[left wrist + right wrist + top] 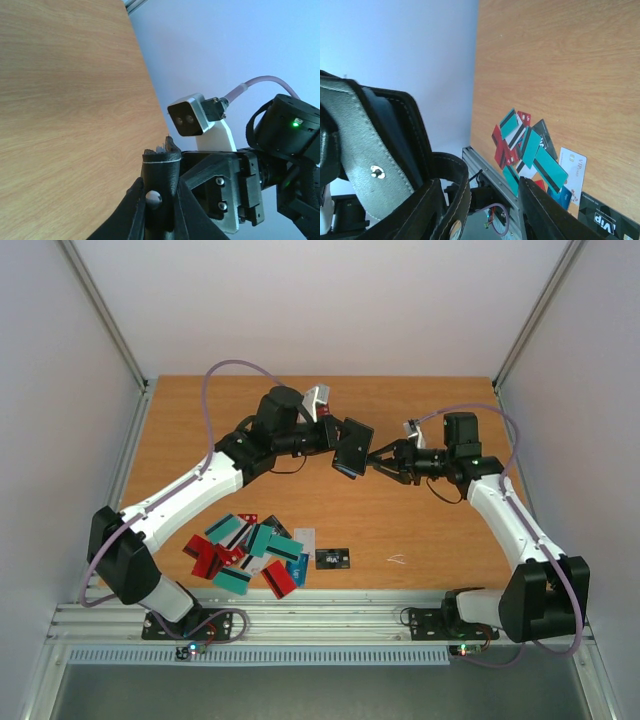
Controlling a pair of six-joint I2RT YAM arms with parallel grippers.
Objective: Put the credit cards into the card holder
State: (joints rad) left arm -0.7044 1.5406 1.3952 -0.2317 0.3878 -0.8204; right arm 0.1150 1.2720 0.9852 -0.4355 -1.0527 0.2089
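Observation:
The card holder (353, 446), a small black case, hangs in the air above the middle of the table with my left gripper (335, 437) shut on it. In the left wrist view both fingers press the black case (161, 167) from either side of my left gripper (161, 200). My right gripper (384, 462) is at the holder's right edge, jaws open. In the right wrist view a stitched black flap (456, 182) lies just inside the left finger of my right gripper (477, 192), with a wide gap to the right finger. The credit cards (250, 548) (525, 145) lie heaped at the front left.
A flat black card with white print (333, 558) (605, 220) and a white card (303, 538) (572, 167) lie right of the heap. The table's metal front rail (320, 620) runs along the near edge. White walls stand on three sides.

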